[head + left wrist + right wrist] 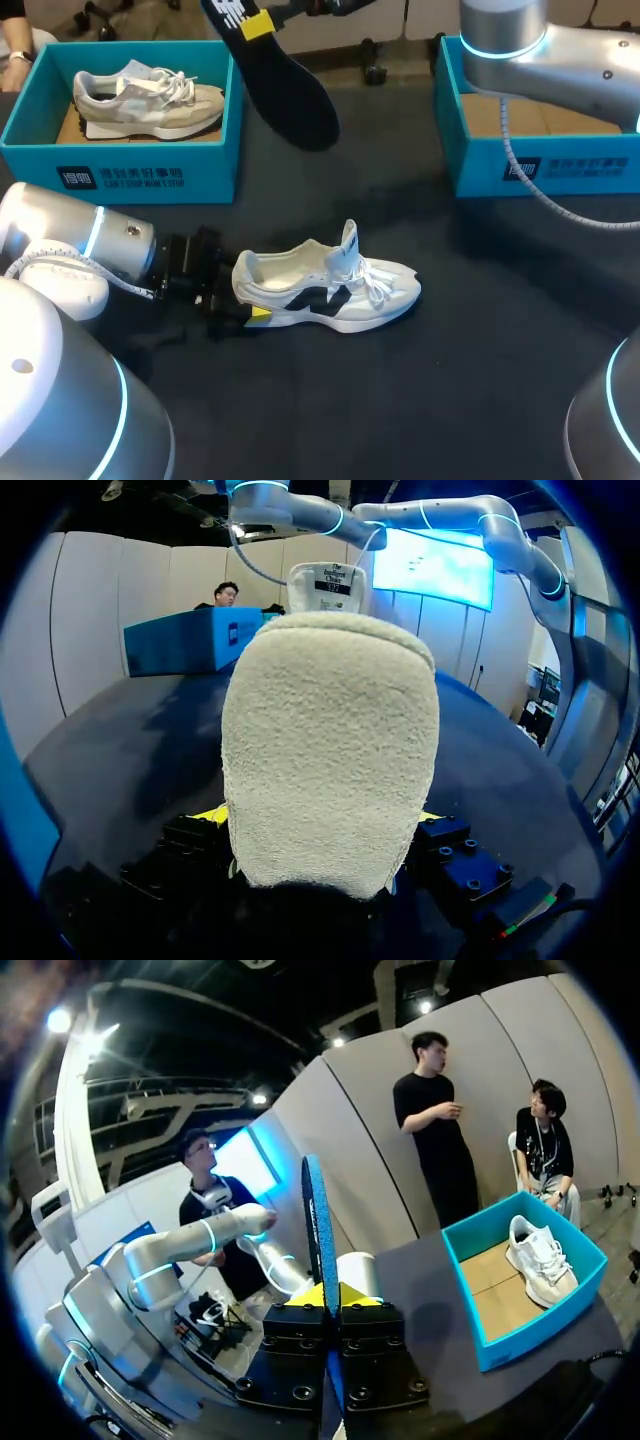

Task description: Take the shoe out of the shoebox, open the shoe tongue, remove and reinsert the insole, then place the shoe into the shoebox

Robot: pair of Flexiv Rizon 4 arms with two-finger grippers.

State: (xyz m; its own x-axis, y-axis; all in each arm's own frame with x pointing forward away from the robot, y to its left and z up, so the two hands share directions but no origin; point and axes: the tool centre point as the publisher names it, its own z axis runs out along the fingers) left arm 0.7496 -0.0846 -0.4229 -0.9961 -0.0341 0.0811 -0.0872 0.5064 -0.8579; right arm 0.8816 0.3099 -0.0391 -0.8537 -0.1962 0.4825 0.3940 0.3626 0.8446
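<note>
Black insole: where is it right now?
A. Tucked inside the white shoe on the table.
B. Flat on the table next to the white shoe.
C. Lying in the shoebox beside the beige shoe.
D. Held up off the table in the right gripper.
D: the right gripper is shut on the black insole, holding it in the air above the table, apart from the white shoe below.

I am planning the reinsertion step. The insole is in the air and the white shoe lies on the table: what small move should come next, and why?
Probably lower the right gripper so the free end of the insole points into the opening of the shoe. The tongue stands up, and the left gripper holds the heel steady.
</note>
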